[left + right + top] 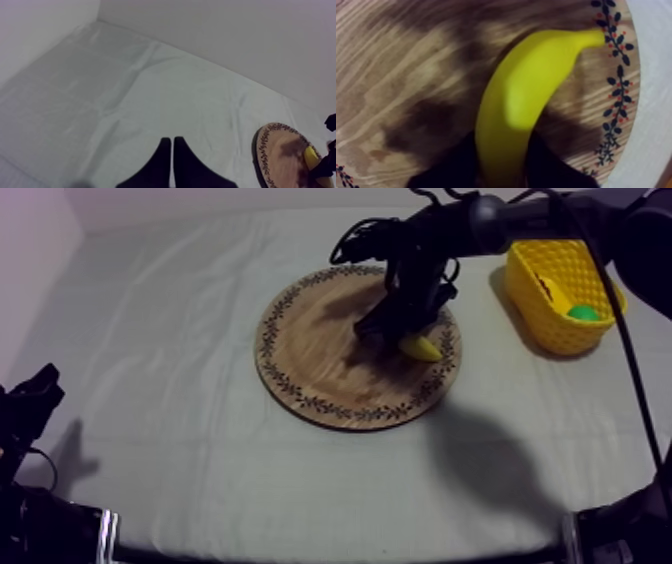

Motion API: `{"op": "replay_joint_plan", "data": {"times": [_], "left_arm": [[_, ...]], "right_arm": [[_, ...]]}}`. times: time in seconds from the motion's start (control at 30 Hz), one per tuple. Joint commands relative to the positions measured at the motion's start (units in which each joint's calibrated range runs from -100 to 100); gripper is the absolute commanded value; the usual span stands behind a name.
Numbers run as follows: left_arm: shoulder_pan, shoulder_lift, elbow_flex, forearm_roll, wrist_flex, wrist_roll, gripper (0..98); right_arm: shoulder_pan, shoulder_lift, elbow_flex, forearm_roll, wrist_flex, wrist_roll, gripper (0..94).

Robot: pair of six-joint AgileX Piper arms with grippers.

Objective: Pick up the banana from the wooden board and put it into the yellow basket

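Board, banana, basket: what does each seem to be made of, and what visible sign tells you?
The board looks like matt wood: grain lines, printed leafy rim. The banana is probably plastic: smooth, even yellow, soft sheen. The basket is likely moulded plastic: uniform yellow lattice wall.

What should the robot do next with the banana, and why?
Probably lift it a little, straight up. The right gripper is closing round the banana, which looks to lie low on the wooden board. It needs to clear the board before swinging over to the yellow basket.
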Motion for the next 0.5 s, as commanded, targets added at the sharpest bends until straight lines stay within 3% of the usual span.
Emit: {"op": "replay_joint_plan", "data": {"times": [0.0, 0.27, 0.47], "left_arm": [[-0.01, 0.03, 0.04, 0.0, 0.01, -0.01, 0.1], [-0.01, 0.03, 0.04, 0.0, 0.01, -0.01, 0.1], [-0.01, 0.03, 0.04, 0.0, 0.01, -0.01, 0.1]], "right_arm": [[-0.07, 0.16, -0.01, 0.24, 0.61, -0.65, 8.6], [0.47, -5.92, 2.61, 0.85, 1.63, -0.76, 3.6], [3.81, -17.72, 4.78, 0.18, 4.77, 2.38, 3.4]]}}
